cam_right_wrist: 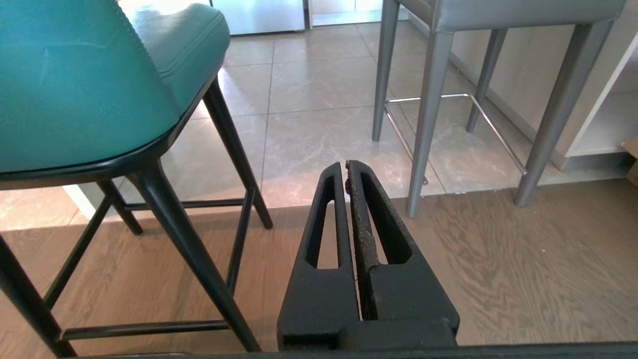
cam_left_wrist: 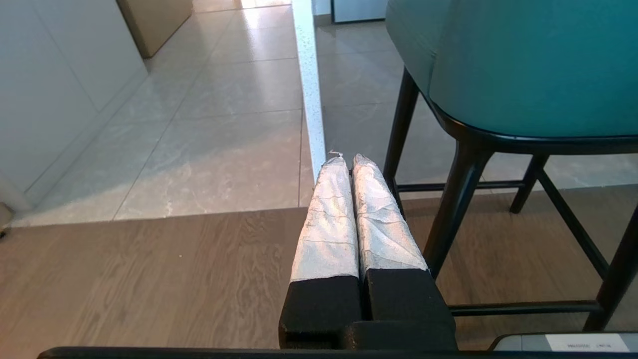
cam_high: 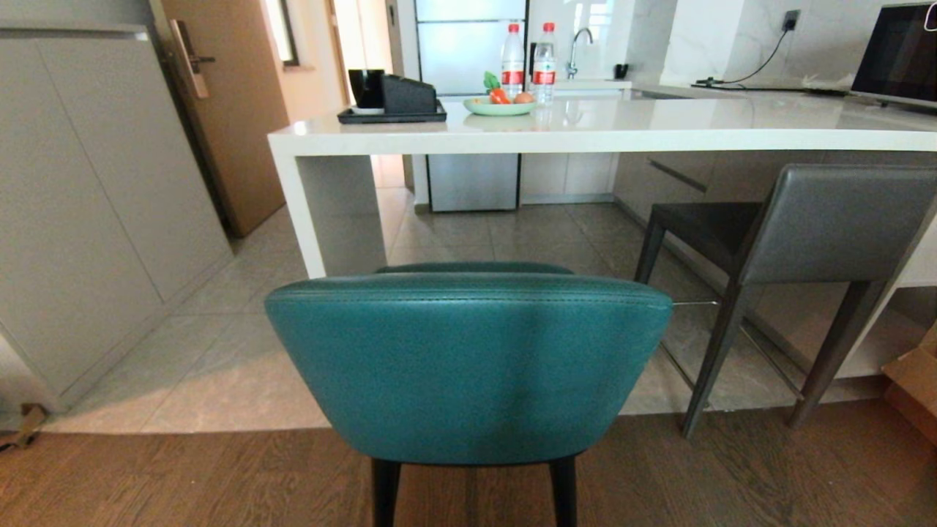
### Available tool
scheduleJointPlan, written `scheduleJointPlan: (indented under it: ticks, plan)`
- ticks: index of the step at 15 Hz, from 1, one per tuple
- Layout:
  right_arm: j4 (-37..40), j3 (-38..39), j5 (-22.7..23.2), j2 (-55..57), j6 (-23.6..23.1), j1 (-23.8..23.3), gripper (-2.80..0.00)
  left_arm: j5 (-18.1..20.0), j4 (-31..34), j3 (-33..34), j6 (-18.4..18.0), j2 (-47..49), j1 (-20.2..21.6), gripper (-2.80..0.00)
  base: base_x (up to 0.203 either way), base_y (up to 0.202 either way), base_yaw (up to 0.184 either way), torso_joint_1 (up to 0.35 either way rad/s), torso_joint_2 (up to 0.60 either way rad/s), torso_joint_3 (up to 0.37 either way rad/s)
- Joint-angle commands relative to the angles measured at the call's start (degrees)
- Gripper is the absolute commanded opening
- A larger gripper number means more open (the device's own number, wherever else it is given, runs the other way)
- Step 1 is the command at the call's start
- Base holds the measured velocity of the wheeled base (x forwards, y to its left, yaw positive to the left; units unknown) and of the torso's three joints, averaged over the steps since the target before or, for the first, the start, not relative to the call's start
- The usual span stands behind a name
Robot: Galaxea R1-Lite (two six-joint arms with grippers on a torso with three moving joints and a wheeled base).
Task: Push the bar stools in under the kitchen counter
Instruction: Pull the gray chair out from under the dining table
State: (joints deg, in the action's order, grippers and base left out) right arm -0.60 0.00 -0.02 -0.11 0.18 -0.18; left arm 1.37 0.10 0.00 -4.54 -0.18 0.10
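1. Standing square in front of the robot, the teal leather bar stool with a rounded back and thin black legs (cam_high: 468,366) has its back toward the camera and its seat short of the kitchen counter, a thick glossy white stone slab (cam_high: 600,124); its rear legs rest on the brown wood floor (cam_high: 183,476), its front legs just short of the grey tile beyond.
2. To the right, the dark grey bar stool with a rectangular back and straight legs (cam_high: 834,219) sits angled, its seat partly beneath the slab but its back legs out on the wood.
3. Low beside the teal stool's legs, the left gripper (cam_left_wrist: 347,160) hangs with its white-wrapped fingers pressed together, holding nothing; the right gripper (cam_right_wrist: 345,167) hangs on the other side, its black fingers likewise closed and empty.
4. Neither stool appears fully tucked in. A clean push likely calls for even contact on the teal backrest from both sides, driven straight ahead so the stool does not twist or catch at the floor seam.
5. On the counter sit a black tray (cam_high: 392,113), a green fruit plate (cam_high: 500,107) and two water bottles (cam_high: 528,62).
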Motion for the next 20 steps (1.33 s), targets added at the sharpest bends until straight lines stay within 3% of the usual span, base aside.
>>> scheduleJointPlan:
  ticks: [1, 6, 20]
  plan:
    - [0.0, 0.2, 0.0, 0.2, 0.1, 0.0, -2.80, -0.3, 0.0, 0.2, 0.3, 0.2, 0.0, -2.80, 0.000, 0.000, 0.000, 0.000, 0.00, 0.000]
    - [-0.2, 0.3, -0.1, 0.2, 0.3, 0.0, -2.80, -0.9, -0.1, 0.2, 3.1, 0.2, 0.1, -2.80, 0.000, 0.000, 0.000, 0.000, 0.00, 0.000]
    - [-0.2, 0.3, -0.1, 0.2, 0.3, 0.0, -2.80, -1.3, -0.2, 0.2, 3.7, 0.2, 0.1, -2.80, 0.000, -0.007, 0.000, 0.001, 0.00, 0.000]
